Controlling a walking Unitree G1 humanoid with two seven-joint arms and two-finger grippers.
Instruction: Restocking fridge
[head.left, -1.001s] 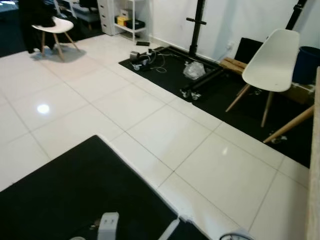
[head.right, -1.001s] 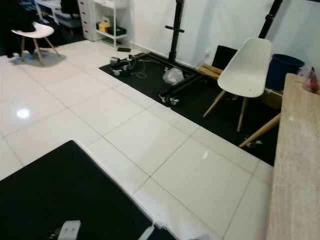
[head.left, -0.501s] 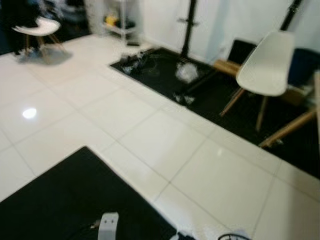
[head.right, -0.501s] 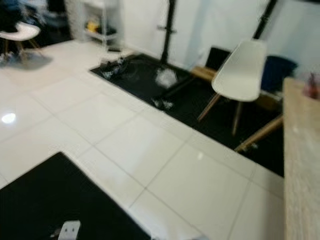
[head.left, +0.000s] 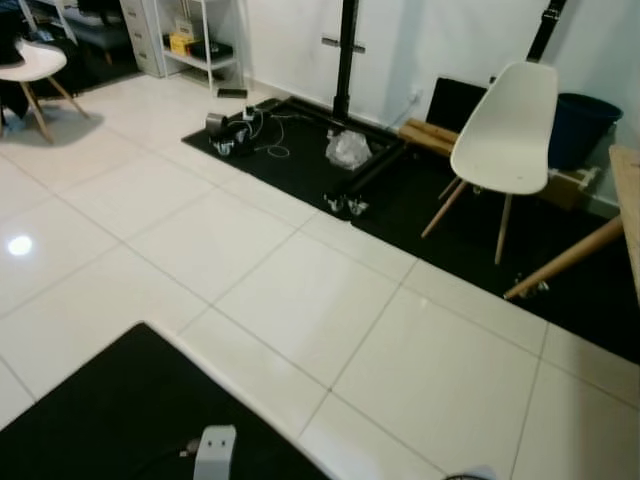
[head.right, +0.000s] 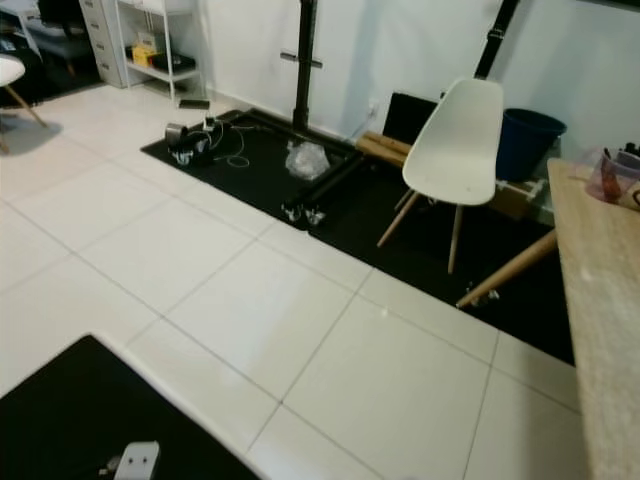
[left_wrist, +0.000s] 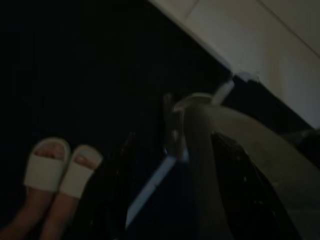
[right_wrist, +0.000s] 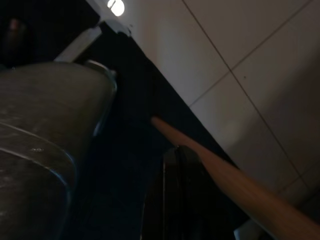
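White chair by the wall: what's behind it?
Behind the white chair: a dark blue bin, a black panel leaning on the wall, and wooden planks on the black mat. The chair back covers the middle of that stretch, so anything there is hidden.

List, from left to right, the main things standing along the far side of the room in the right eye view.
White shelf unit → black upright stand → white chair → blue bin → wooden tabletop.
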